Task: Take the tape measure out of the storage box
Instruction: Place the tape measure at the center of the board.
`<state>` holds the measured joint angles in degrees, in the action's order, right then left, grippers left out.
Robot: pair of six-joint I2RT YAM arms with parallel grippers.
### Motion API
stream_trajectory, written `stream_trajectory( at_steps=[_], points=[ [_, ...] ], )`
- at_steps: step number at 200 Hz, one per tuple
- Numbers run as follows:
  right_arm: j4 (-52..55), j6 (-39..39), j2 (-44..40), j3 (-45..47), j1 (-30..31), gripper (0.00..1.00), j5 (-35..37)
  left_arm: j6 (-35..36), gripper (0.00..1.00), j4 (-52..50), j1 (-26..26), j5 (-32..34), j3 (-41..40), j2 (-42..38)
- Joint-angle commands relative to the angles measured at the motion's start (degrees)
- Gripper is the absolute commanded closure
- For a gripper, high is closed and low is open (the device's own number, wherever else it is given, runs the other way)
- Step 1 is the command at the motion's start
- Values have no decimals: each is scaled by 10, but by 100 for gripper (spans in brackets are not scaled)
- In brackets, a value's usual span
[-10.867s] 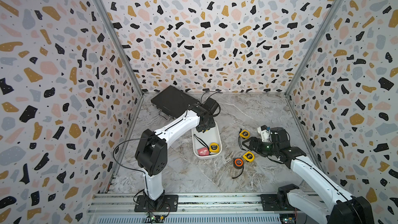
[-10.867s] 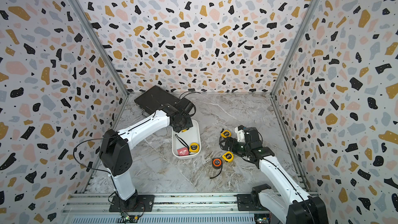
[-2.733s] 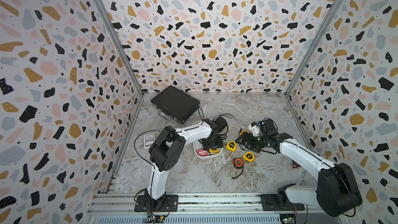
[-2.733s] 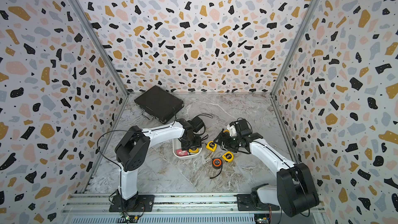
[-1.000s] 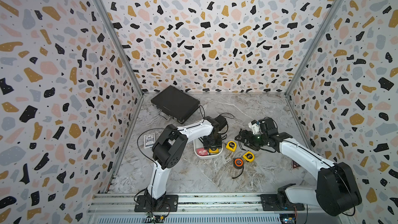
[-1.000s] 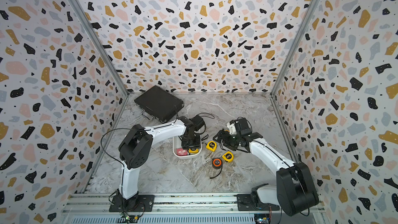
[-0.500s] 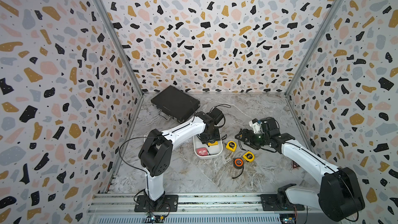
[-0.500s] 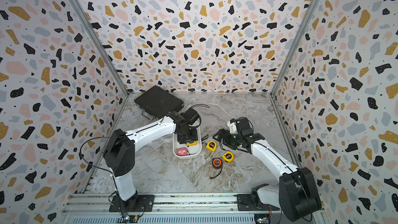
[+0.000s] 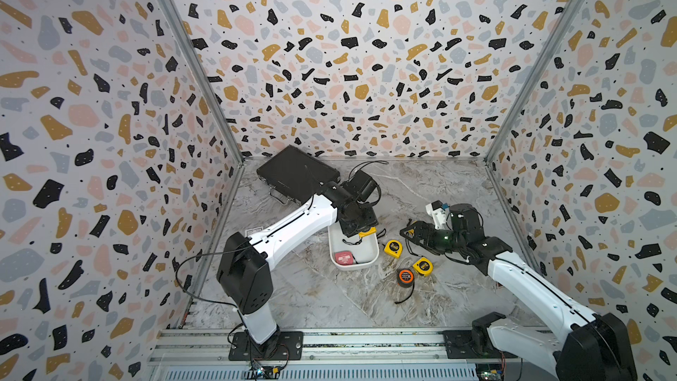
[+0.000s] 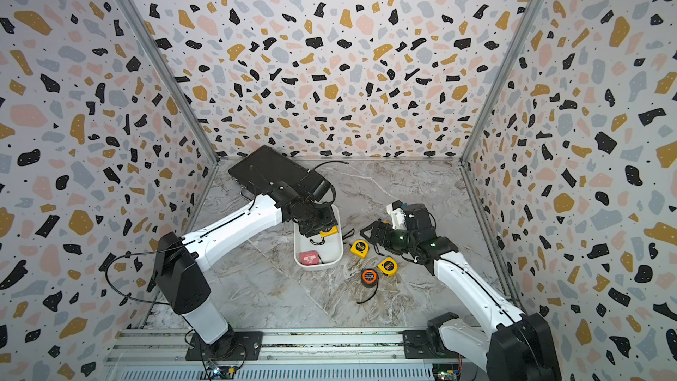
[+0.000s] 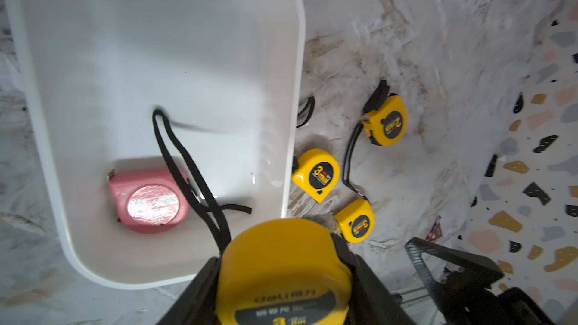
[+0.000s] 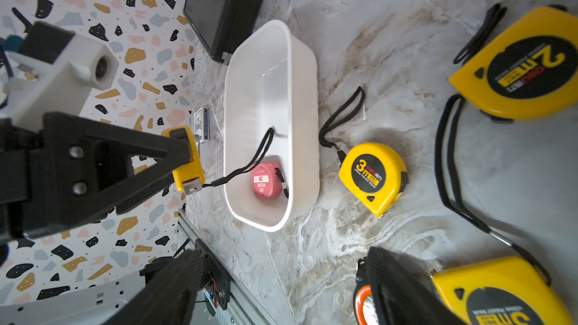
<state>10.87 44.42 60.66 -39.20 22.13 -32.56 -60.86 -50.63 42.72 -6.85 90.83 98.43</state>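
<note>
We note the left pincer [image 11: 283,289] clamped tight on the yellow tape measure [image 11: 281,254], held over the far end of the storage box [image 11: 291,57], its black strap [image 11: 187,167] dangling inside beside the pink tape measure [image 11: 150,201]. We'd lift straight up until the strap clears the wall, then carry across to bare desk [image 11: 406,42]. The right pincer [image 12: 283,257] gapes wide and empty near the loose yellow tapes [image 12: 372,176].

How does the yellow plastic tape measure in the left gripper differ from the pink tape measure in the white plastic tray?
The yellow tape measure is clamped in the left gripper, raised; the pink tape measure lies flat in the white tray. Yellow's black strap dangles into the tray; pink's lies beside it. Both are rounded pocket tapes.
</note>
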Motion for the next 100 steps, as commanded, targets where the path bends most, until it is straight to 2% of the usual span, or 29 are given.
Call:
stream_trajectory(
  at_steps=[1, 44, 100],
  points=[
    [-37, 4, -41, 9, 13, 12, 16, -47, 100, 26, 13, -14, 49, -6],
    [-79, 9, -98, 21, 27, 11, 52, -103, 100, 57, 37, -41, 119, 38],
    [-131, 3, -118, 20, 27, 11, 96, -151, 100, 90, 59, -88, 176, 79]
  ],
)
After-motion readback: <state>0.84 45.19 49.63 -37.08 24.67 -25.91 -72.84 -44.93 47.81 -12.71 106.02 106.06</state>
